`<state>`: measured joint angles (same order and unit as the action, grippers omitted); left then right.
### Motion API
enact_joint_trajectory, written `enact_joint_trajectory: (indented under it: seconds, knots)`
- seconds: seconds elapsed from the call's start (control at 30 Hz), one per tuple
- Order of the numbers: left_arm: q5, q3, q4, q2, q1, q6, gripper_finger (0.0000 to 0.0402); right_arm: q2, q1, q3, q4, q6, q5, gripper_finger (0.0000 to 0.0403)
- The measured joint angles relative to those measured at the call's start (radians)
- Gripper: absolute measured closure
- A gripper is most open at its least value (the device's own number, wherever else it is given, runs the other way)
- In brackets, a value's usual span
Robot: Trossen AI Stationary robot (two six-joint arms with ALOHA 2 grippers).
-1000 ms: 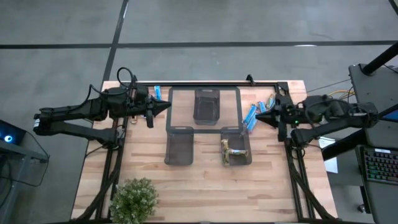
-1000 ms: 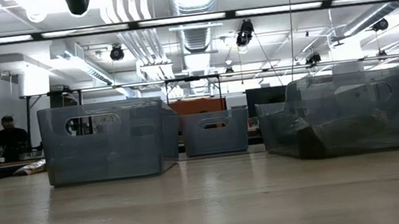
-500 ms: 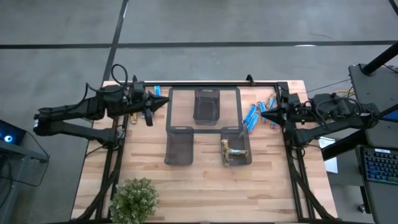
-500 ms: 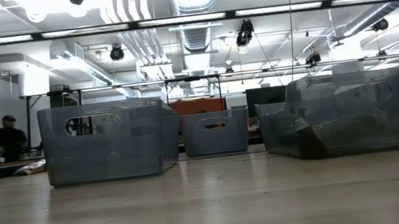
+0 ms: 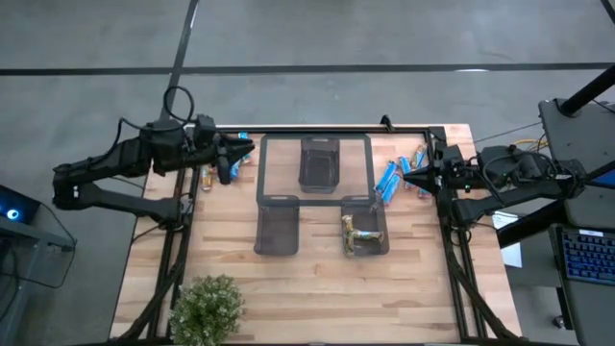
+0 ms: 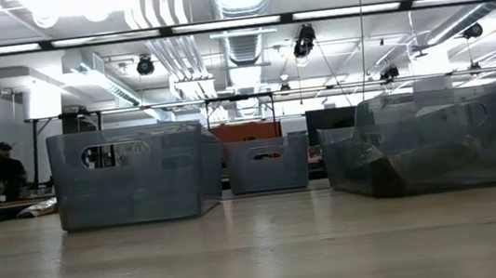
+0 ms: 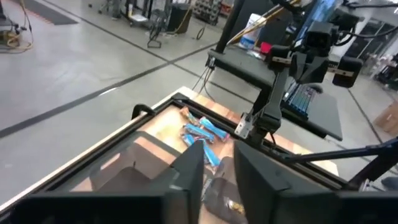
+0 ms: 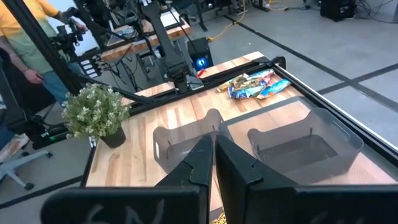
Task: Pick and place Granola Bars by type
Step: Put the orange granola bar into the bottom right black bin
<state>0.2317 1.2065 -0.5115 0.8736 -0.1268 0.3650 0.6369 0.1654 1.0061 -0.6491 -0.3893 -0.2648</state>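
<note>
Blue-wrapped Granola Bars lie in two loose piles on the wooden table: one at the far right (image 5: 389, 179) (image 7: 202, 132), one at the far left (image 5: 234, 170) (image 8: 252, 86). Brownish-gold bars (image 5: 354, 234) lie in the near right see-through grey plastic bin (image 5: 377, 245). My left gripper (image 5: 248, 150) (image 7: 217, 165) hangs above the left pile, pointing toward the bins, open with nothing between its fingers. My right gripper (image 5: 404, 177) (image 8: 213, 149) hovers over the right pile, shut on nothing.
Two more see-through grey plastic bins stand at the far middle (image 5: 319, 163) and near left (image 5: 277, 223); a black rail (image 5: 317, 130) frames them. A potted plant (image 5: 207, 309) sits at the near left corner. A person (image 8: 25, 31) stands beyond the table.
My left gripper has risen and drawn back from the bins toward the table's far left corner. Its fingertips, together before, now stand a little apart.
</note>
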Motion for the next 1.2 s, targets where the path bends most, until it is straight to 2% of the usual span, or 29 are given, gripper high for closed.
enact_joint_trajectory:
  seconds: [0.23, 0.4, 0.63, 0.8, 1.2]
  knots:
    - [0.098, 0.09, -0.092, 0.074, -0.003, -0.008, 0.0235, 0.002, 0.0, 0.0, 0.0, -0.003, 0.0, 0.039]
    - [0.183, 0.159, -0.188, 0.131, -0.01, -0.001, 0.0203, 0.002, 0.0, 0.0, 0.0, -0.011, 0.0, 0.039]
    - [0.222, 0.278, -0.293, 0.2, -0.046, 0.008, 0.0197, 0.002, 0.0, 0.0, 0.0, -0.011, 0.0, 0.039]
    - [0.223, 0.343, -0.388, 0.252, -0.115, 0.009, 0.0197, 0.002, 0.0, 0.0, 0.0, -0.011, 0.0, 0.039]
    - [0.169, 0.362, -0.467, 0.35, -0.313, 0.158, 0.0197, 0.031, 0.0, -0.002, -0.001, -0.028, 0.001, 0.039]
